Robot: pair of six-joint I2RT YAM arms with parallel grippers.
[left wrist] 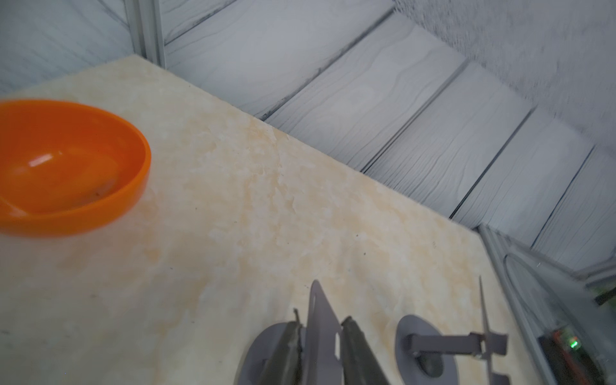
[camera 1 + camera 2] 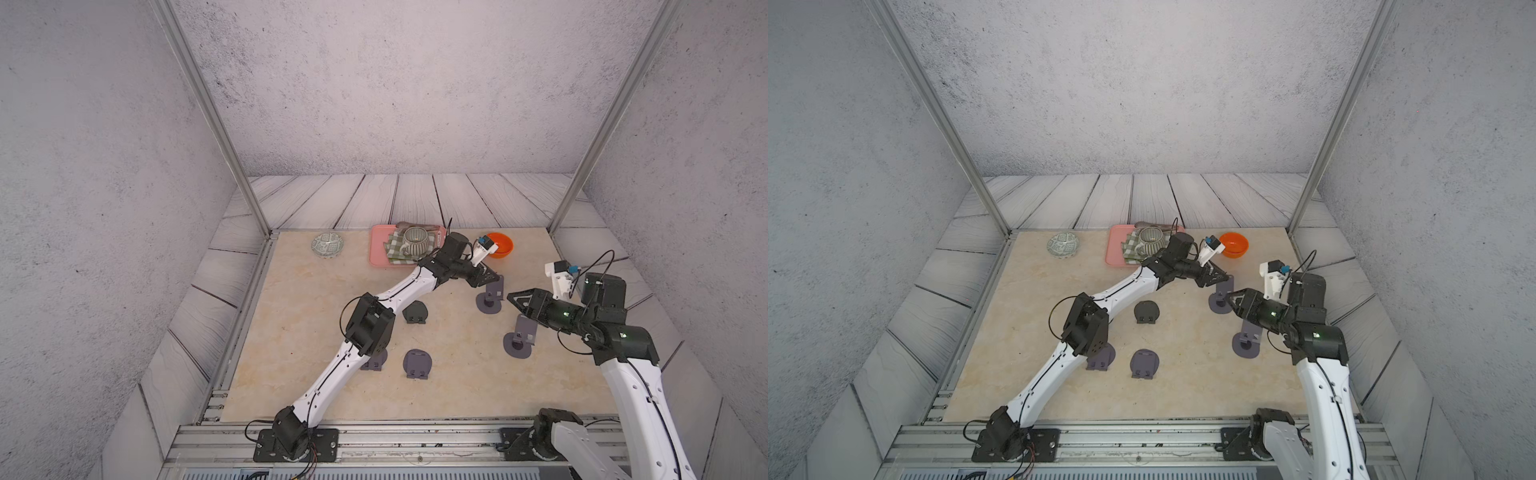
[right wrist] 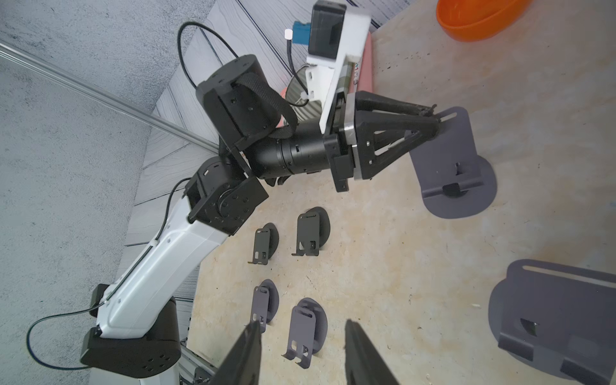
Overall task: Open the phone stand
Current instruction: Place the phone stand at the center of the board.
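Note:
A grey phone stand [image 2: 490,297] [image 2: 1222,298] sits right of the table's middle, its plate [image 3: 446,150] raised off its round base [image 1: 260,346]. My left gripper [image 2: 496,277] [image 1: 322,321] reaches over it from the left. Its fingers are parted, one on each side of the plate's top edge. A second stand [image 2: 519,338] [image 3: 553,316], also raised, sits nearer the front. My right gripper [image 2: 510,297] [image 3: 302,325] hovers open between the two with nothing in it. Several folded stands [image 2: 417,363] [image 3: 305,330] lie flat to the left.
An orange bowl [image 2: 500,245] [image 1: 66,166] stands just behind the left gripper. Further left at the back is a pink tray [image 2: 376,249] with a cloth and a striped cup [image 2: 415,241], then a patterned bowl [image 2: 327,244]. The left arm hides part of one folded stand [image 2: 376,361].

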